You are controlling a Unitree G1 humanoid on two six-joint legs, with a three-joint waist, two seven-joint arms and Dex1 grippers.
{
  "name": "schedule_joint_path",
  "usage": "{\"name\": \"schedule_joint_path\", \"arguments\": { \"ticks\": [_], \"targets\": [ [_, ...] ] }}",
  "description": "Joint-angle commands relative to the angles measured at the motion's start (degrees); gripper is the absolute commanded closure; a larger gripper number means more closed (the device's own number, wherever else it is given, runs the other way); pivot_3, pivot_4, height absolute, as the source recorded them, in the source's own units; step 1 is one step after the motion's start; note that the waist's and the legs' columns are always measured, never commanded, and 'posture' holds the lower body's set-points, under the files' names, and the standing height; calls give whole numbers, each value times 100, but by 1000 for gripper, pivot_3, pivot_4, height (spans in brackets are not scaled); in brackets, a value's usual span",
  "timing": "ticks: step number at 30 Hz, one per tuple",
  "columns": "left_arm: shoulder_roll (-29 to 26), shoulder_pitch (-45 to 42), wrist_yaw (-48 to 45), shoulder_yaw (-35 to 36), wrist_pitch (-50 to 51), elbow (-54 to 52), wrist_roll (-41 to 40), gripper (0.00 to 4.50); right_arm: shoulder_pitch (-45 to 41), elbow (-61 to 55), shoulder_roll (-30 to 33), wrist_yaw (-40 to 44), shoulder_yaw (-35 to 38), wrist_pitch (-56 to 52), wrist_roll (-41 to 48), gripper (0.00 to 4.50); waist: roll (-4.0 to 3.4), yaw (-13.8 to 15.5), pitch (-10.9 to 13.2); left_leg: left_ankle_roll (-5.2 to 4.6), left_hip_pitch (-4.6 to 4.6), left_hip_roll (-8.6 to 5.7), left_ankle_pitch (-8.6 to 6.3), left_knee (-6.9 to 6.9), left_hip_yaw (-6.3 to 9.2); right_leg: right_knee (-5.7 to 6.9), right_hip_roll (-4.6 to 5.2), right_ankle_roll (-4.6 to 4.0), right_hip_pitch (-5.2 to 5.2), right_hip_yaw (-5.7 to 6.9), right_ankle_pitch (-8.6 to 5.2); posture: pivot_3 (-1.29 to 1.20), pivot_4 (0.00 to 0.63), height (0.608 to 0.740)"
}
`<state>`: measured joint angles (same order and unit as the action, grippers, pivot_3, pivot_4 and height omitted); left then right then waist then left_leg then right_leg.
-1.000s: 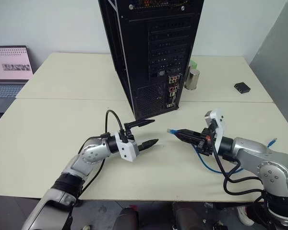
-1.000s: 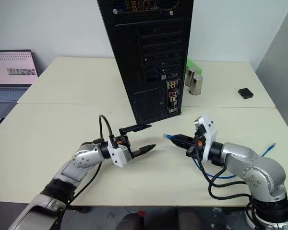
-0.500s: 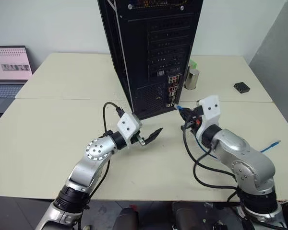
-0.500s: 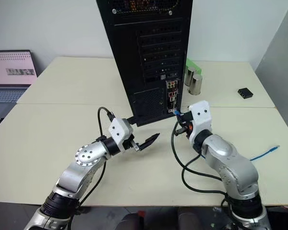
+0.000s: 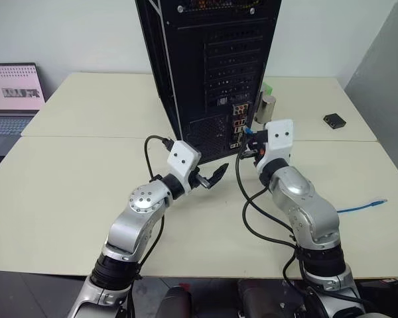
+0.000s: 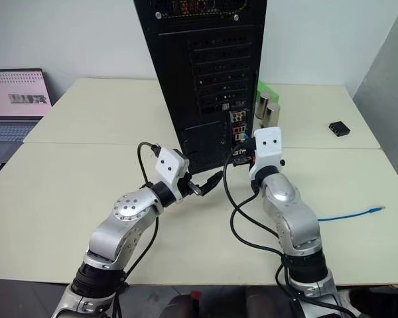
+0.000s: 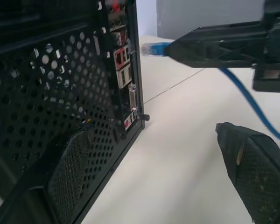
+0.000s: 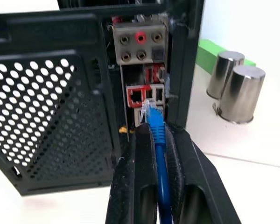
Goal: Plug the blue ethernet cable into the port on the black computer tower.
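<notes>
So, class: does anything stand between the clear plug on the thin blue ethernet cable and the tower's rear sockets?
Nothing visible: the right claw holds the blue cable's plug just short of the black metal tower's connector cluster.

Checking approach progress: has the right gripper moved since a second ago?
Yes. The right gripper carried the blue ethernet cable from the open table up to the black computer tower.
</notes>
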<state>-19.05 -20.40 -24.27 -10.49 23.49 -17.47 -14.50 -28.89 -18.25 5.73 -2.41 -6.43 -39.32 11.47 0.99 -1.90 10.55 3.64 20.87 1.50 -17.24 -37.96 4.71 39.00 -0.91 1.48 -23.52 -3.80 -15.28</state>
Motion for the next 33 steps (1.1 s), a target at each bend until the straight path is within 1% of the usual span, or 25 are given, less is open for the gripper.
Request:
{"name": "schedule_joint_path", "arguments": {
  "ticks": [1, 16, 33],
  "targets": [
    [37, 3, 14, 13, -65, -306, 122, 55, -228, 72, -91, 152, 6, 217, -82, 4500, 0, 0, 0, 0, 0, 0, 0, 0, 0, 0, 0, 0, 0, 0, 0, 0, 150, 740],
    [74, 28, 20, 141, -104, -219, 288, 55, -439, 653, -208, 413, 120, 543, -316, 4500, 0, -2, 0, 0, 0, 0, 0, 0, -1, 0, 0, 0, -1, -1, 0, 0, 150, 740],
    [113, 7, -48, 144, -122, -152, 354, 55, -574, 870, -231, 523, 182, 698, -431, 4500, 0, -4, 0, 0, 1, 0, 0, 1, -2, -1, 1, 0, -1, -3, 0, 0, 150, 740]
  ]
}}
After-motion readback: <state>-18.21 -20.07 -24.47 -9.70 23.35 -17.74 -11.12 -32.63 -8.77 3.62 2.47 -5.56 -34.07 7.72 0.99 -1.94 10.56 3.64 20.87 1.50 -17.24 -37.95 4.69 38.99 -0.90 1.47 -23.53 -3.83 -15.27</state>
